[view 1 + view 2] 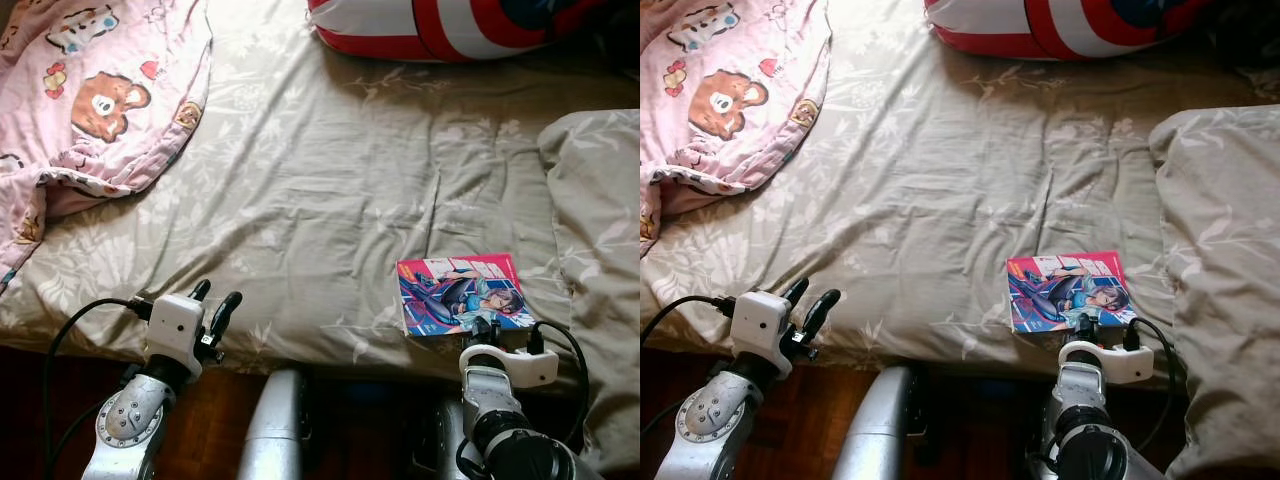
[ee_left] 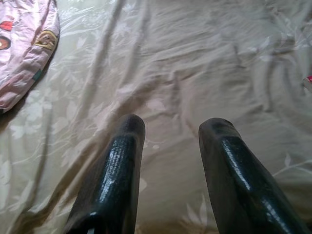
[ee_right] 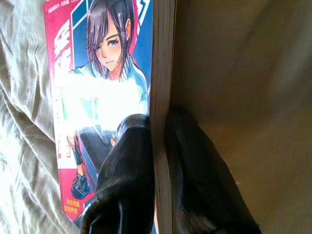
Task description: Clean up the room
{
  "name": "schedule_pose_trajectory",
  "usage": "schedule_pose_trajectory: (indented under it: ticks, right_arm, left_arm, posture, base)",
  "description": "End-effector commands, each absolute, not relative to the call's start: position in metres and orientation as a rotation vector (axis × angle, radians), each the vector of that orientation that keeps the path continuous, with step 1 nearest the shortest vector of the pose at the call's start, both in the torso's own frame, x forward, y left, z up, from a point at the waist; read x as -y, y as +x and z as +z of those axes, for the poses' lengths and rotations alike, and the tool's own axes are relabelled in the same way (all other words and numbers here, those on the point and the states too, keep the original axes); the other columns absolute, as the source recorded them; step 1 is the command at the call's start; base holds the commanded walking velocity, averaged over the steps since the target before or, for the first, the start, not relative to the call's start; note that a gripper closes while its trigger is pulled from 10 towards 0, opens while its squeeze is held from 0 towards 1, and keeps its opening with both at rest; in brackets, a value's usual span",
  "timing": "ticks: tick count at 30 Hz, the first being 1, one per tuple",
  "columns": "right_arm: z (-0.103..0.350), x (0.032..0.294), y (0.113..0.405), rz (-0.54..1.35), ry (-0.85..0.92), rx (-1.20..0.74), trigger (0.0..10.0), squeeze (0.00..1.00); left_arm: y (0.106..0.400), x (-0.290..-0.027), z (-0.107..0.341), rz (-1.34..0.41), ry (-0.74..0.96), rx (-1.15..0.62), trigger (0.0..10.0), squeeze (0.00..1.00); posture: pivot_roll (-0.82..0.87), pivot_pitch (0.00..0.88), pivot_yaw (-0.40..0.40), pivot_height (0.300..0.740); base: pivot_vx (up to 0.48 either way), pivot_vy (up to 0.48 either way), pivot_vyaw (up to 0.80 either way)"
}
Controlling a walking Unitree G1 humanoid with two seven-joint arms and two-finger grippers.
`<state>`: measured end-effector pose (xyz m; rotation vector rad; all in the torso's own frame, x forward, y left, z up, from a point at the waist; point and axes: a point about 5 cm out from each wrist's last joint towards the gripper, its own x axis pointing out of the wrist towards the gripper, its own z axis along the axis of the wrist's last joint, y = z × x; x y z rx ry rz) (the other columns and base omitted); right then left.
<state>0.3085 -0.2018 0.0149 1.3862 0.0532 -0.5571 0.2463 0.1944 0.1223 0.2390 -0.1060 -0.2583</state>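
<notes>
The right gripper (image 3: 158,161) clamps its two black fingers (image 3: 124,170) onto the near edge of a manga paperback (image 1: 460,293), one finger pressed on the illustrated cover and the other under the page block, so that the book's edge runs straight between them. Ahead of the gripper, the book lies flat near the front edge of the bed, cover up, on a leaf-patterned beige sheet (image 1: 320,190); just beyond it to the right sits a pillow (image 1: 598,230) in the same fabric. The grip looks shallow, taking only the near margin, so the sound way to finish the pickup seems to be to lift slowly and keep the wrist level, since the far end of a soft-covered book may sag or the pages may fan open. Drawing it back toward the robot rather than across the bedding should avoid snagging the rumpled sheet. The left gripper (image 2: 173,146) hovers over bare sheet at the bed's near edge, well apart from the book, its fingers spread and holding nothing. Farther off, beyond the left gripper, a pink bear-print blanket (image 1: 95,100) is bunched, and a red, white and blue cushion (image 1: 450,25) rests at the far side.
</notes>
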Motion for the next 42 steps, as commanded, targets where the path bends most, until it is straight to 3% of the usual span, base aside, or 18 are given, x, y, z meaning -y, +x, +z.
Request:
schedule_pose_trajectory:
  ticks: [1,13,20,21,22,23,24,35,36,38,39,42]
  right_arm:
    - [-0.001,0.2,0.294,-0.651,1.421,-0.093,10.0,0.0]
    - [0.013,0.201,0.307,-0.619,1.539,0.024,10.0,0.0]
    - [0.011,0.205,0.304,-0.614,1.51,0.011,10.0,0.0]
    - [0.008,0.206,0.302,-0.619,1.497,-0.005,10.0,0.25]
    - [0.007,0.206,0.301,-0.621,1.493,-0.009,10.0,0.38]
    - [0.007,0.206,0.301,-0.62,1.493,-0.011,10.0,0.38]
    - [0.006,0.206,0.3,-0.624,1.495,-0.012,10.0,0.69]
    - [-0.004,0.204,0.29,-0.665,1.513,-0.035,10.0,0.65]
    - [-0.006,0.2,0.289,-0.648,1.504,-0.059,10.0,0.52]
    - [-0.006,0.199,0.289,-0.643,1.502,-0.065,10.0,0.52]
    - [-0.007,0.198,0.289,-0.63,1.494,-0.077,10.0,0.02]
    - [-0.011,0.201,0.284,-0.667,1.501,-0.072,10.0,0.0]
  left_arm:
    - [0.238,-0.203,0.117,-0.249,0.271,0.056,10.0,0.0]
    - [0.232,-0.21,0.125,-0.234,0.307,0.041,10.0,0.0]
    - [0.229,-0.209,0.123,-0.237,0.313,0.027,10.0,0.0]
    - [0.23,-0.209,0.123,-0.24,0.314,0.025,10.0,0.0]
    - [0.23,-0.209,0.122,-0.24,0.314,0.025,10.0,0.0]
    - [0.23,-0.209,0.123,-0.241,0.314,0.025,10.0,0.0]
    - [0.23,-0.208,0.123,-0.242,0.315,0.024,10.0,0.0]
    - [0.228,-0.207,0.121,-0.255,0.326,0.014,10.0,0.0]
    - [0.229,-0.207,0.121,-0.255,0.327,0.015,10.0,0.0]
    - [0.229,-0.207,0.121,-0.255,0.327,0.015,10.0,0.0]
    - [0.229,-0.206,0.12,-0.256,0.33,0.015,10.0,0.0]
    - [0.231,-0.205,0.119,-0.256,0.33,0.014,10.0,0.0]
  posture:
    - [0.34,0.446,0.158,0.645]
    - [0.37,0.455,0.159,0.645]
    - [0.36,0.463,0.157,0.645]
    - [0.36,0.463,0.157,0.645]
    - [0.36,0.463,0.157,0.645]
    - [0.36,0.465,0.157,0.645]
    - [0.36,0.465,0.156,0.645]
    - [0.35,0.462,0.157,0.645]
    - [0.35,0.461,0.156,0.645]
    - [0.35,0.461,0.156,0.645]
    - [0.35,0.457,0.152,0.645]
    - [0.34,0.45,0.146,0.645]
  base:
    - [0.0,0.0,0.0]
    - [0.0,0.0,0.0]
    - [0.0,0.0,0.0]
    - [0.0,0.0,0.0]
    - [0.0,0.0,0.0]
    - [0.0,0.0,0.0]
    - [0.0,0.0,0.0]
    - [0.0,0.0,0.0]
    - [0.0,0.0,0.0]
    - [0.0,0.0,0.0]
    - [0.0,0.0,0.0]
    - [0.0,0.0,0.0]
